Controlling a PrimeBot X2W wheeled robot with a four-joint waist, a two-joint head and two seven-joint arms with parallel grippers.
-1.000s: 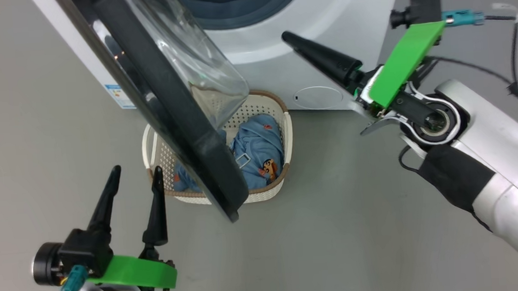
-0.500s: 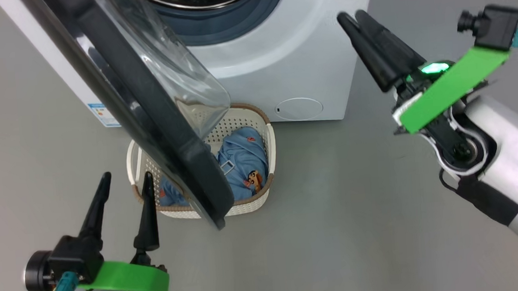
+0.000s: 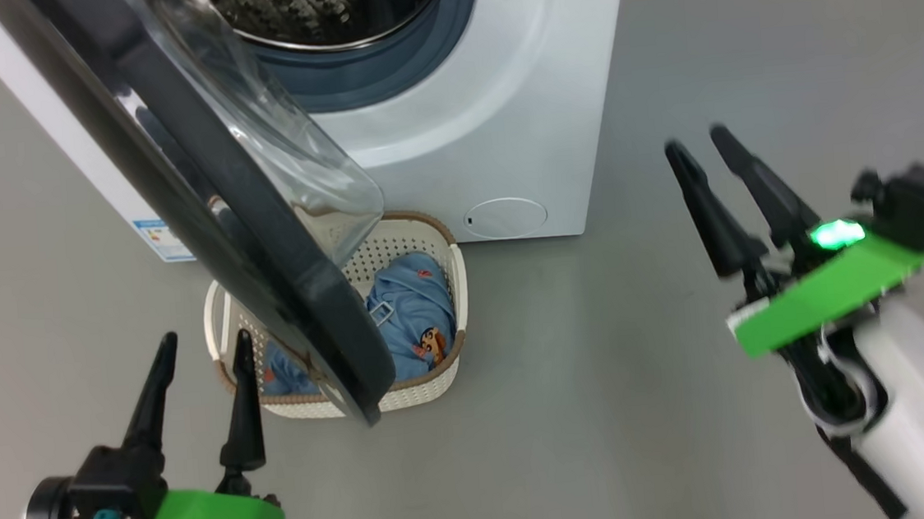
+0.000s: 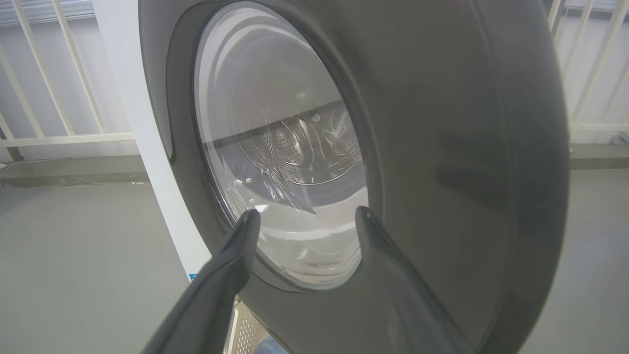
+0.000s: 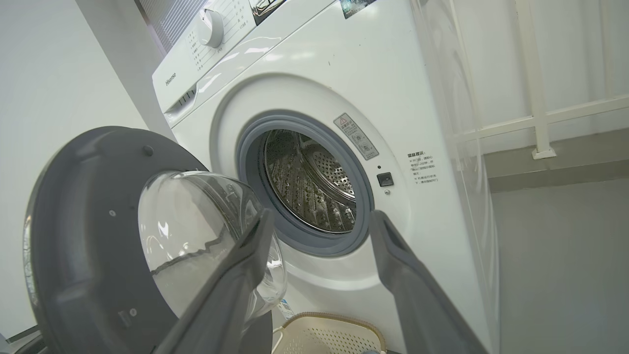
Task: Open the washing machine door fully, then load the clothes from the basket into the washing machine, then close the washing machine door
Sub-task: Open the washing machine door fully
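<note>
Grey floor (image 3: pixel 606 413) carried the washing machine (image 3: pixel 500 108), whose steel drum (image 5: pixel 314 182) lay exposed behind the gasket. The washing machine door (image 3: pixel 263 250) stood swung outward, its glass bowl overhanging the basket (image 3: pixel 430 381), which sat on the floor just before the machine. The clothes (image 3: pixel 413 313) lay inside the basket, partly hidden by the door's black rim. Left gripper (image 3: pixel 204 337): fingers apart, holding nothing, close to the door's outer face. Right gripper (image 3: pixel 696 140): fingers apart, holding nothing, above the floor, well to the right of the basket.
</note>
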